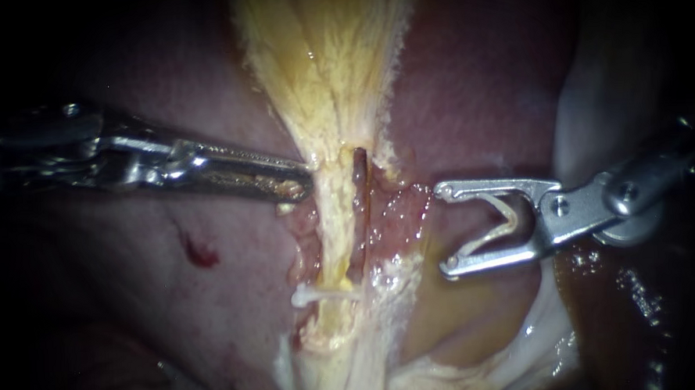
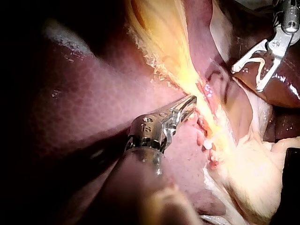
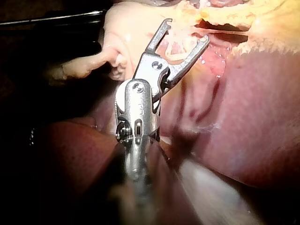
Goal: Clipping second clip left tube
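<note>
As L (image 1: 306, 185) grips tissue (image 1: 328, 153), R (image 1: 444, 230) holds clip (image 1: 499, 221), wide

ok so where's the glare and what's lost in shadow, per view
Endoscope view: light pools on the central yellow tissue; glints on the right instrument, which holds a clip; left instrument fades into dark along its shaft. Left wrist view: wet shine on the liver; edges black. Right wrist view: left edge in shadow.
</note>
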{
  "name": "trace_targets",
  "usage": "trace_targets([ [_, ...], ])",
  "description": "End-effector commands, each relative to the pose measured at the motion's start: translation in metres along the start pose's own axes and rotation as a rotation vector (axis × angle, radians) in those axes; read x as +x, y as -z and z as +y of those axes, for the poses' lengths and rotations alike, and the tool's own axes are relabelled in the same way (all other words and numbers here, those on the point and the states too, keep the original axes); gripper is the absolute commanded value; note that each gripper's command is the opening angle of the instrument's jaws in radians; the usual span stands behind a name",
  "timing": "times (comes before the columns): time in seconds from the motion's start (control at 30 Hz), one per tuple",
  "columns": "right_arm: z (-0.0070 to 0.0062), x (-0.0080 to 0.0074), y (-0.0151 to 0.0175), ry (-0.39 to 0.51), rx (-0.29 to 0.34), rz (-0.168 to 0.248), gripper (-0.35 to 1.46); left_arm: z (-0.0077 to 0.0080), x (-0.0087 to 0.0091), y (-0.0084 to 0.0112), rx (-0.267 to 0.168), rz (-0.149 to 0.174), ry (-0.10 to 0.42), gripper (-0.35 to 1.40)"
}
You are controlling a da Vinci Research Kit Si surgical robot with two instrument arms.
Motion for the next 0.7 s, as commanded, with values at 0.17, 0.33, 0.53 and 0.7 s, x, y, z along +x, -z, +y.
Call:
trace_targets([
  [0.17,0.0,0.0,0.0,0.0,0.002,0.001,0.5,-0.0001,-0.0002,0.0012,0.006,0.005,0.001,-0.35],
  [0.33,0.0,0.0,0.0,0.0,0.002,0.001,0.5,-0.0002,-0.0012,0.0039,0.005,0.006,0.006,-0.35],
  [0.53,-0.0001,0.0,0.0,0.0,0.003,0.001,0.5,-0.0007,-0.0028,0.0069,-0.008,0.001,0.016,-0.35],
  [0.7,-0.0001,0.0,0.0,0.0,0.005,0.002,0.5,-0.0007,-0.0037,0.0081,-0.014,-0.012,0.022,-0.35],
])
